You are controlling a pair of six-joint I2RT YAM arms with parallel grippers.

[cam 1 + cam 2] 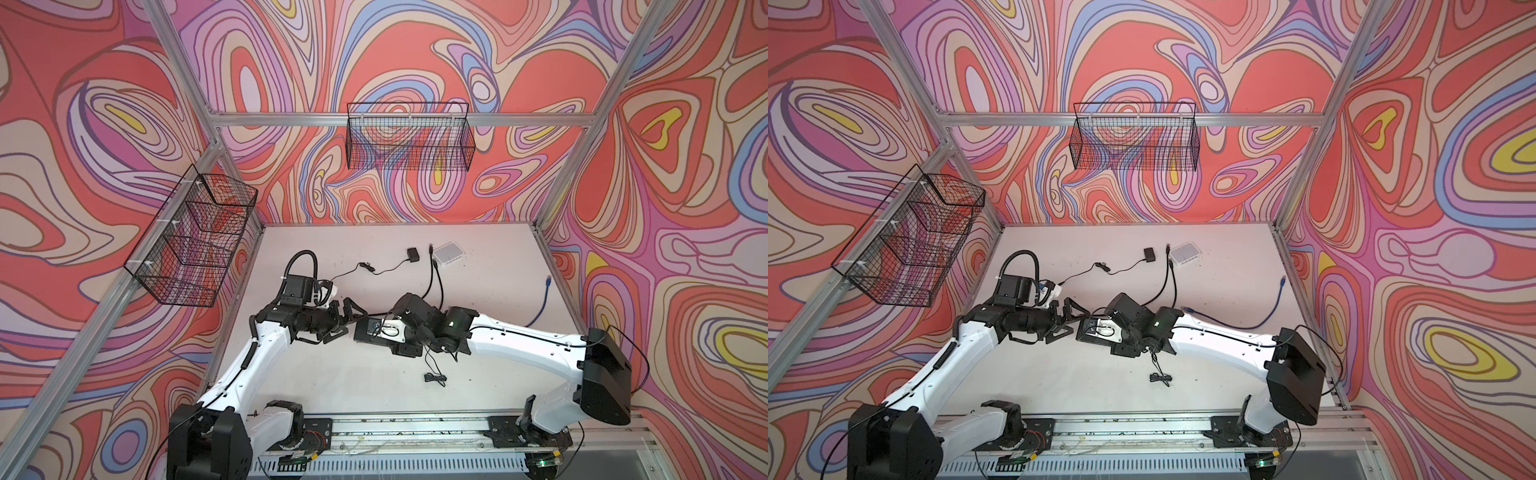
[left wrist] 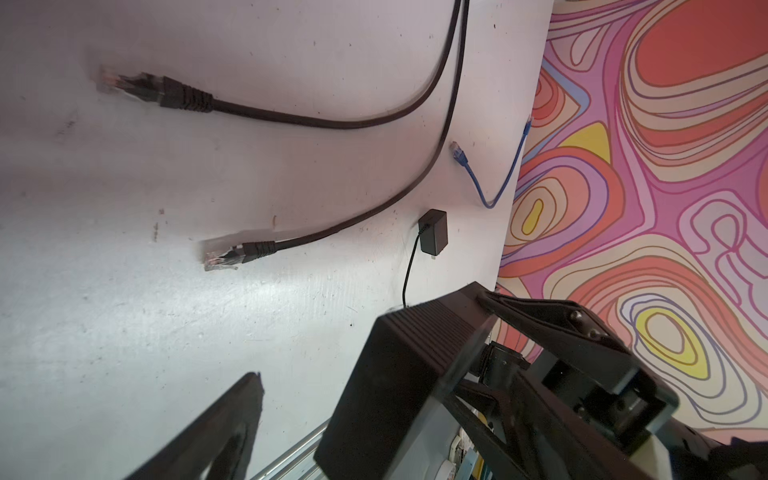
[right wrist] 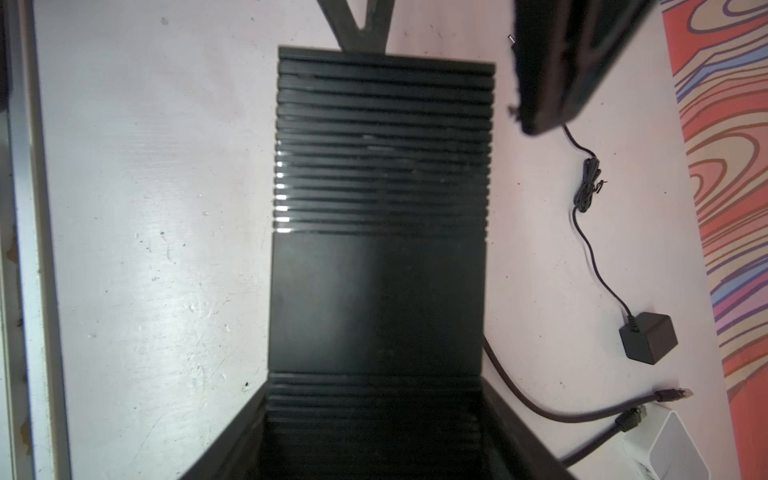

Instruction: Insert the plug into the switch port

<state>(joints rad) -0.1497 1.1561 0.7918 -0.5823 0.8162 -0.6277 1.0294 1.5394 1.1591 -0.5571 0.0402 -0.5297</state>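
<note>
Fingers [image 3: 245, 444] of the right gripper [image 3: 376, 380] clamp both sides of a black ribbed box [image 3: 378, 270] near the middle of the table [image 1: 490, 374]. The left gripper [image 1: 348, 321] stands wide apart around the box's free end. Farther back, the plugs [image 2: 220, 259] of a black cable [image 2: 332, 122] lie loose just beside a small white box [image 1: 449, 252].

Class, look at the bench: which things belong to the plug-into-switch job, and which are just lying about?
Probably in the job: black ribbed box, held by the right claw; open left claw beside it; charger and its thin cord, leading under that claw.
Seemingly lying about: black cable; blue cable; white box; two wire baskets.
</note>
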